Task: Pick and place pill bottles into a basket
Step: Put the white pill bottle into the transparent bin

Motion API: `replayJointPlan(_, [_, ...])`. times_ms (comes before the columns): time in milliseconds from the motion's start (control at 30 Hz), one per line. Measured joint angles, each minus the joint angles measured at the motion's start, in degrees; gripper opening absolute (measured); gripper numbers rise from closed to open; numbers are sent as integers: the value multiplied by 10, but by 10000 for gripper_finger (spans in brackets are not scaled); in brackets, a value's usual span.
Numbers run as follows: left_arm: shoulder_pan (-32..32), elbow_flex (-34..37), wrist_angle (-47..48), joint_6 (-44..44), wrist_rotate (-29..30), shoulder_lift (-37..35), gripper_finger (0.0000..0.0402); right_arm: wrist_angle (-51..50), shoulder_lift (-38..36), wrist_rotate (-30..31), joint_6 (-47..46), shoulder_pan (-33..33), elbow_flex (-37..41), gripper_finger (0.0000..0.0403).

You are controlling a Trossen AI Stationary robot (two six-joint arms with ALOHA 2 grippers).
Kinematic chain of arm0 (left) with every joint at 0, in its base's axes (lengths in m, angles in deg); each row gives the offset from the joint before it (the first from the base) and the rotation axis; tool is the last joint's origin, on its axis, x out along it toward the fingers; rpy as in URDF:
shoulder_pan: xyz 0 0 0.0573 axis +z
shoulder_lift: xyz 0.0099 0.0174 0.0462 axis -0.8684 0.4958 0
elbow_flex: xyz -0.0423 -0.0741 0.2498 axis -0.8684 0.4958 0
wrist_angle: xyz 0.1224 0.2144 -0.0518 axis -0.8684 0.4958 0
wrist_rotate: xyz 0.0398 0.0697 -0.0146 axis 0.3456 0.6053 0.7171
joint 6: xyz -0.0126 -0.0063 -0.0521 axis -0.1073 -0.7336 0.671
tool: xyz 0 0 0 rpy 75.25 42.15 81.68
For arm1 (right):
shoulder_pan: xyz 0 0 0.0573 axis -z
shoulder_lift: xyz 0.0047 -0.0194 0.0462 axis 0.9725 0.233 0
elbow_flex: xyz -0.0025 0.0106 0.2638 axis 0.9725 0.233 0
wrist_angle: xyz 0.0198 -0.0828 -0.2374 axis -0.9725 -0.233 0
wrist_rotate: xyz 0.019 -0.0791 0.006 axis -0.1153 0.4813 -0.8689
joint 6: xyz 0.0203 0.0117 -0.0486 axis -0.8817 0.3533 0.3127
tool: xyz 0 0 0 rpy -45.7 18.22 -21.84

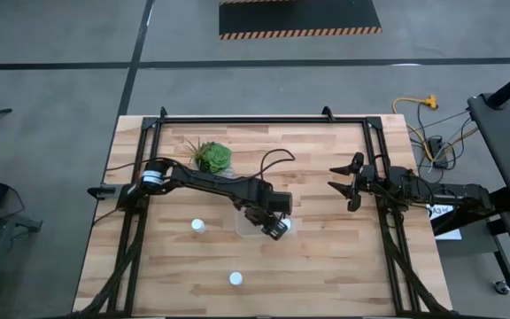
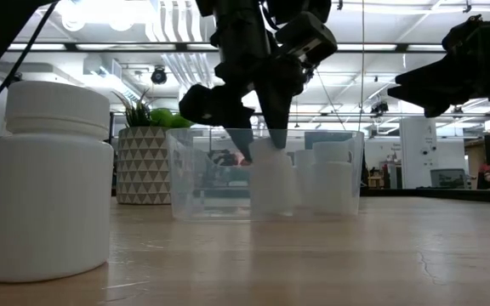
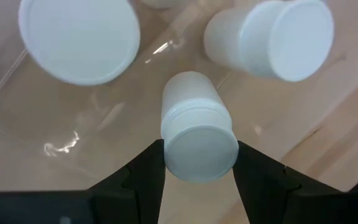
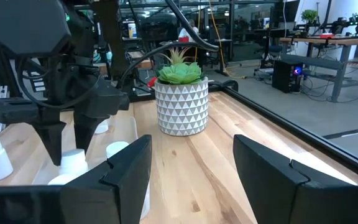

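Six white pill bottles (image 1: 197, 225) — one clear plastic basket (image 2: 194, 170) — one potted plant (image 1: 212, 157), one wooden table (image 1: 326, 266)

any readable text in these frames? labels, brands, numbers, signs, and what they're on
No readable text in any view.
Pill bottles: plain white, no label showing.
Basket: clear, unmarked.
Plant pot: triangle pattern only, no words.
White tag by the right arm: dark marks, too small to read.
Striped floor mat: hazard stripes, no lettering.

potted plant (image 4: 180, 99) on wooden table (image 4: 229, 168); left gripper (image 4: 67, 146) clamped on pill bottle (image 4: 74, 160), above basket (image 4: 126, 134)
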Motion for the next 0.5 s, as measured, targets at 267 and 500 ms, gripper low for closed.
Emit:
replayJointPlan(267, [1, 1, -12, -11, 0, 0, 160, 0, 0, 0, 0, 0, 0, 215])
replayJointPlan(500, [1, -1, -4, -7, 0, 0, 160, 0, 0, 0, 0, 0, 0, 215])
